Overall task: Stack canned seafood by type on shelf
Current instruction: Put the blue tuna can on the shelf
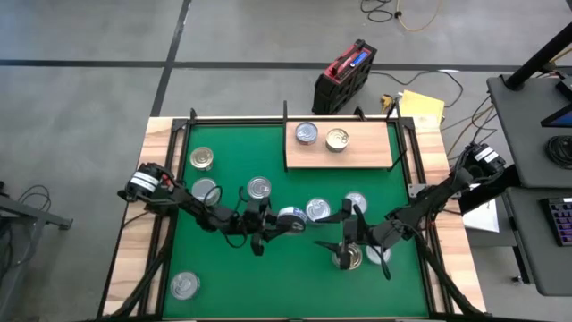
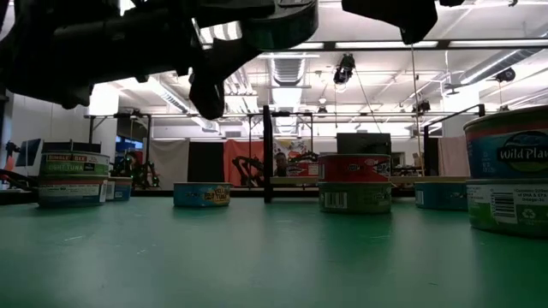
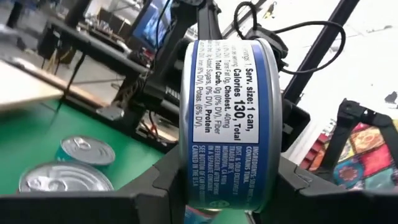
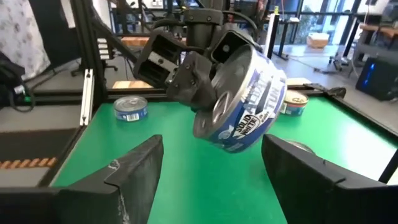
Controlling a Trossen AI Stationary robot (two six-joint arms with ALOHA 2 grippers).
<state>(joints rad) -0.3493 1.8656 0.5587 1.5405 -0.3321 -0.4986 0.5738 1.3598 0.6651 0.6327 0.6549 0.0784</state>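
Clamping a blue-sided can [image 3: 227, 121] across its rim, the left gripper [image 1: 288, 218] holds it lifted off the green mat [image 1: 232, 268], tilted on edge rather than flat; the right wrist view shows the same can [image 4: 242, 106] hanging canted between the left fingers [image 4: 186, 78]. Just beside that gripper, on the mat, sit two silvery-lidded cans [image 1: 259, 188], with others farther off toward the left arm's base. Ahead of it, at the mat's far edge, lies the shelf [image 1: 357, 154], a pale wooden board carrying two cans side by side, one bluish [image 1: 307, 133] and one gold-lidded [image 1: 337, 139].

The right gripper [image 1: 357, 243] hovers near the left one with its jaws spread and nothing between them, directly over a can [image 1: 350, 258] resting on the mat.

Risks, as I judge them: the held can is gripped at an angle, so it could pivot or slip during the carry, or land on its edge and roll when let go. Setting it on the wrong can would break the sorting, and a hard placement could knock the shelf's cans. The two arms work close together, so a crossing path could bring them into contact.
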